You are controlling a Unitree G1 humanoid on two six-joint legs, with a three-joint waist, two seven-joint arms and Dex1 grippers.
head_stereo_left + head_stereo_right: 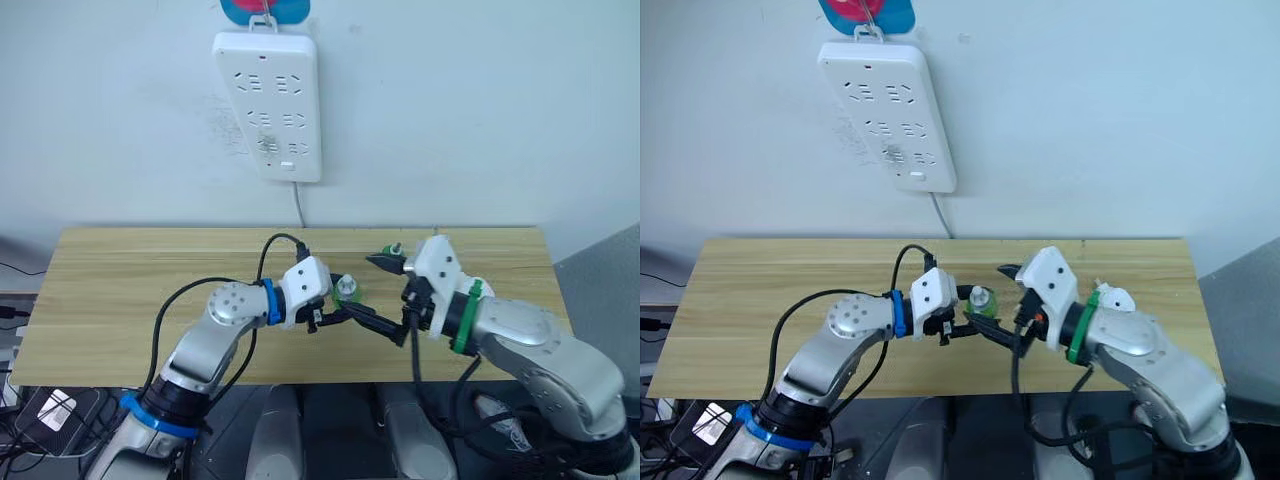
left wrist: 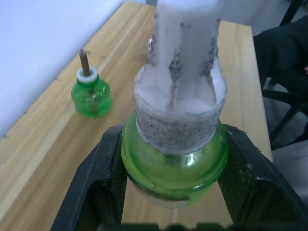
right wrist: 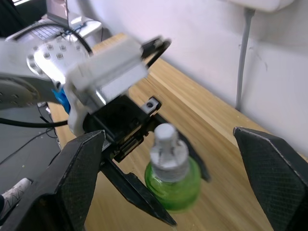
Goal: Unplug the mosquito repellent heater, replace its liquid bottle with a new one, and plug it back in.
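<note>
- The left claw is clamped on the new bottle, one black finger on each side of its round green body; the whitish cap stands upright above the fingers.
- In the head views this bottle sits over the table, just right of the left claw's white wrist block and just left of the right claw.
- The right claw is spread wide, nothing between its fingers; its wrist view looks through the gap at the capped bottle and the left claw behind it.
- The right claw's upper finger points left, just beside the held bottle on its right, without touching it.
- The old bottle, green with a bare dark wick stem, stands upright on the table in the left wrist view, apart from the held bottle and nearer the wall; its small top peeks out just above the right claw's finger.
- The power strip hangs on the wall above the held bottle, and its cord drops behind the table's far edge.
- I cannot tell where the heater is.
</note>
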